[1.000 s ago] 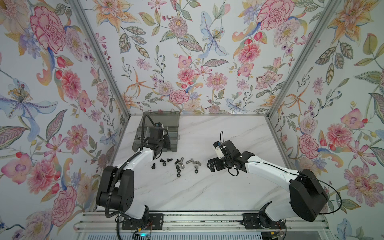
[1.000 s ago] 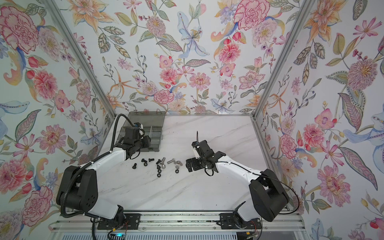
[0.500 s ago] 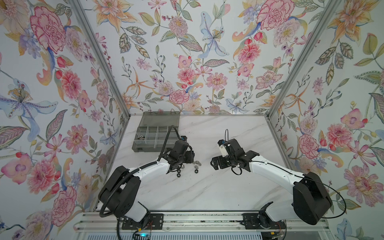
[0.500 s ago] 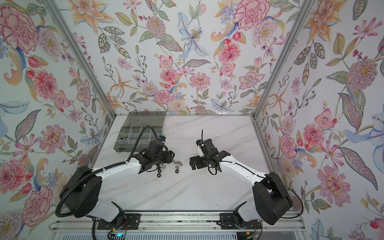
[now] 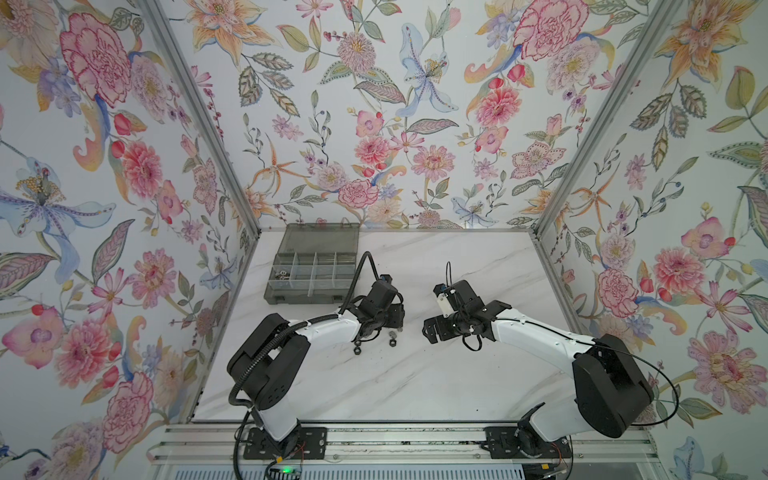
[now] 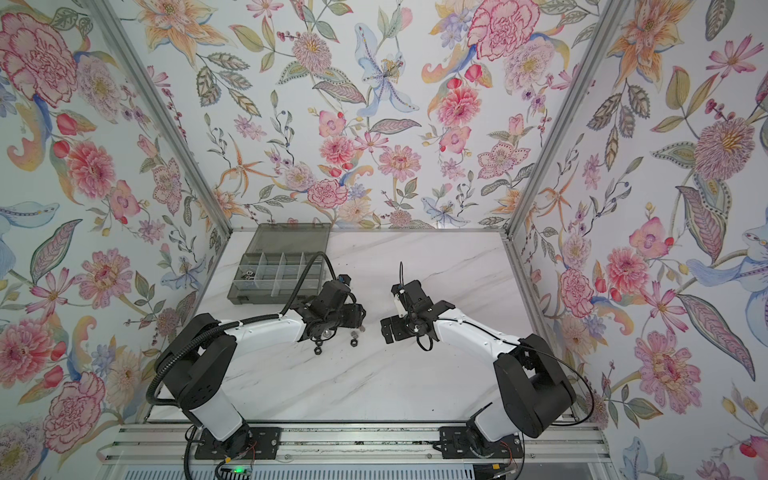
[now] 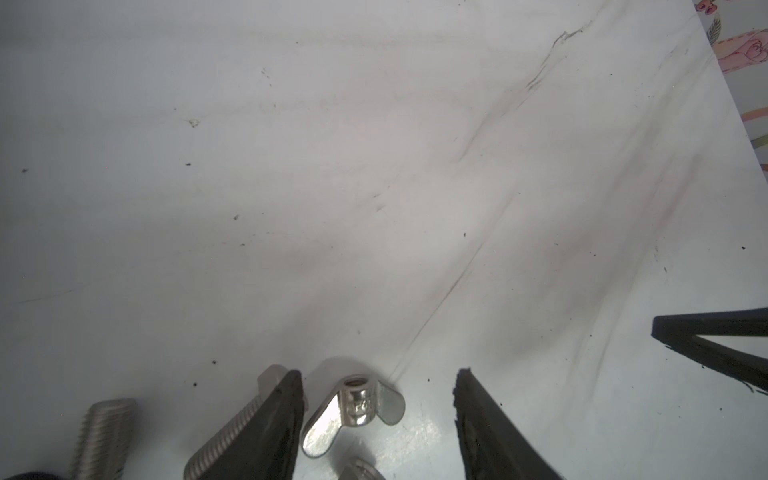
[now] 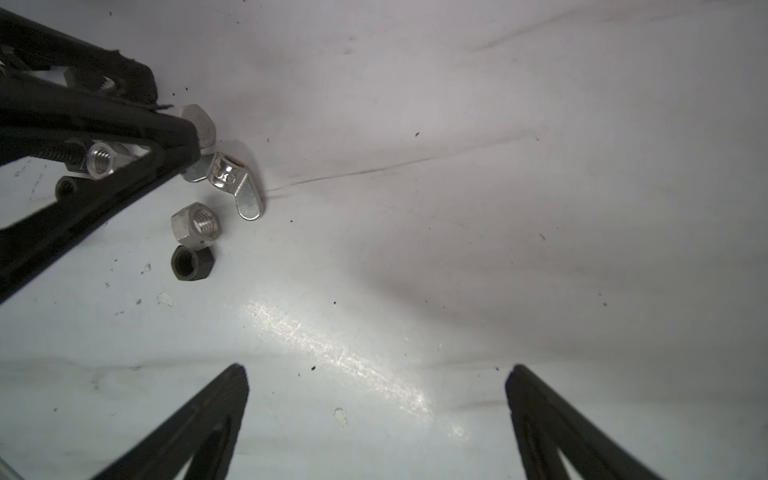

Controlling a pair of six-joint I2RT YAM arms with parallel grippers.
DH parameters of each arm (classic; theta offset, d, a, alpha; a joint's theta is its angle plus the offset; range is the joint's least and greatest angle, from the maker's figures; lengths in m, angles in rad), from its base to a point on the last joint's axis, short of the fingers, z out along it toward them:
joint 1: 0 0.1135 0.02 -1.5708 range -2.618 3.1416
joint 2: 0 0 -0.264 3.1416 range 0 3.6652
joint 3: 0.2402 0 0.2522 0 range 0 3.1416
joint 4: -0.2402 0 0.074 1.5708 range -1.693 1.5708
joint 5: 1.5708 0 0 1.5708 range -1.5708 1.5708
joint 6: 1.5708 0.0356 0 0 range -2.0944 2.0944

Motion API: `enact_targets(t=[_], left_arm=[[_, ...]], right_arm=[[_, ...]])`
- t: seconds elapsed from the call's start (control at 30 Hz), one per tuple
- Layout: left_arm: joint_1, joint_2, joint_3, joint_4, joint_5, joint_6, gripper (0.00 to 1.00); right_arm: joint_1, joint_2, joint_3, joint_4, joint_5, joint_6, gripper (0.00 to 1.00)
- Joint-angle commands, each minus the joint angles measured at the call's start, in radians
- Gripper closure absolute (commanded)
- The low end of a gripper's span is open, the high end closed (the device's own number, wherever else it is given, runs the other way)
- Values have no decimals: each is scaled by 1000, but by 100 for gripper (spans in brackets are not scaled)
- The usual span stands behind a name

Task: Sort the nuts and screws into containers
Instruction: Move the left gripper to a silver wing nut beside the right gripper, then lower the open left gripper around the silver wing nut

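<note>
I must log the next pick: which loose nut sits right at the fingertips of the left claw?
The silver wing nut, framed between the fingertips of the open left claw. The silver hex nut and black hex nut lie farther off.

Tally off my feeds, loose on the marble counter (image 8: 457, 208):
- shiny silver wing-shaped nut (image 8: 228, 183): one.
- silver hex nuts (image 8: 195, 226): two.
- black hex nuts (image 8: 192, 263): two that I can make out.
- long silver threaded screws (image 7: 104, 432): two.
- smoky-grey divided plastic organiser box (image 5: 291, 297): one.
- small silver pieces (image 5: 283, 274) in its end cell: too small for me to count.
</note>
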Motion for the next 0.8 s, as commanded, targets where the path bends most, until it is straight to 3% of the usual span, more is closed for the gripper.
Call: enact_targets(t=[0.0, 0.77], left_arm=[[-18, 28, 24, -14, 10, -18, 40], [-37, 98, 33, -59, 18, 28, 40]], right_arm=[[3, 8, 1, -18, 20, -19, 1], [1, -77, -75, -15, 26, 5, 1]])
